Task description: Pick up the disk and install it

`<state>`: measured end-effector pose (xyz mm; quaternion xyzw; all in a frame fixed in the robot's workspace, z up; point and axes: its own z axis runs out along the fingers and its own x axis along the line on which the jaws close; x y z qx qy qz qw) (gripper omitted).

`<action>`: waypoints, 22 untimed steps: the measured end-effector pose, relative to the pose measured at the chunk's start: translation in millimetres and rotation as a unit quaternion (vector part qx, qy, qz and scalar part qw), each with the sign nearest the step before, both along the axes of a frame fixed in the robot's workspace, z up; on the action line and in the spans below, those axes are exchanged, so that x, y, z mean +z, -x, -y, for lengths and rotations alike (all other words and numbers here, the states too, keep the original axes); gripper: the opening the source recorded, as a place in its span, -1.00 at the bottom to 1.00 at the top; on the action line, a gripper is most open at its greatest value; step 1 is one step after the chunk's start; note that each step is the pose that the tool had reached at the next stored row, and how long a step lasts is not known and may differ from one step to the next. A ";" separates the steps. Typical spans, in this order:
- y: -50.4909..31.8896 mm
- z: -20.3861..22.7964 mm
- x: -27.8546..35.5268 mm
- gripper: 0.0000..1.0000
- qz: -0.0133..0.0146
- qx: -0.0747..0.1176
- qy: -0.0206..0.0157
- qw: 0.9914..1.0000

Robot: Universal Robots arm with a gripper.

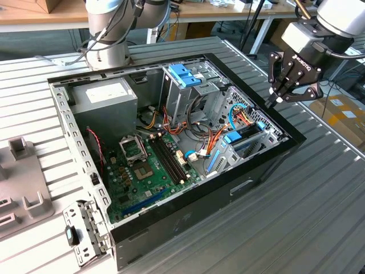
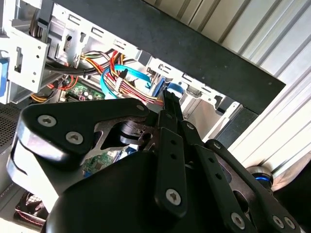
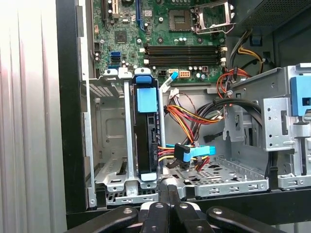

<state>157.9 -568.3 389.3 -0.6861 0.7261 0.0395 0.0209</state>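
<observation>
**Seating of blue-framed drive in open tower case: gripper clear above**

Resting on edge in a grey metal drive bay [image 3: 109, 145], the disk [image 3: 147, 131], a flat dark rectangular hard drive framed by a bright blue plastic carrier, shows a blue end tab toward the green motherboard [image 3: 160, 34]. In the exterior view the disk [image 1: 242, 137] sits at about 3 o'clock of the black open computer case [image 1: 171, 222], just inside its side wall.

Item, orientation: in the first wrist view the long axis runs 12 to 6 o'clock, tab end at 12, thin edge facing the camera. In the exterior view the tab lies toward the motherboard and the axis slants up toward the case wall.

Item, clearances: bay rails flank the carrier closely on both sides; an empty bay slot lies beside it toward the case wall. A bundle of red, yellow and orange wires [image 3: 194, 116] and a thin blue cable [image 3: 194, 151] cross the open floor on the other side, the cable's connector just beside the drive.

Item, end effector: the black robot gripper [image 1: 278, 100] hangs above the case rim near the drive, touching nothing; in both wrist views its fingers [image 3: 167, 191] are pressed together with nothing between them.
</observation>
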 end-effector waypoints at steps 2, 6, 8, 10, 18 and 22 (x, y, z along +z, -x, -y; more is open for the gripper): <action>0.0 0.0 -0.1 -0.79 0.000 0.000 0.000 1.000; 0.0 0.0 -0.1 -0.29 0.000 0.000 0.000 1.000; 0.1 -1.1 -0.2 -0.15 0.000 0.000 0.000 1.000; 0.1 -3.9 -0.3 -0.15 0.000 0.000 0.000 1.000; 1.3 -8.0 -0.3 -0.15 0.000 0.000 0.000 1.000; 4.4 -9.2 -0.5 -0.15 0.000 0.000 0.000 1.000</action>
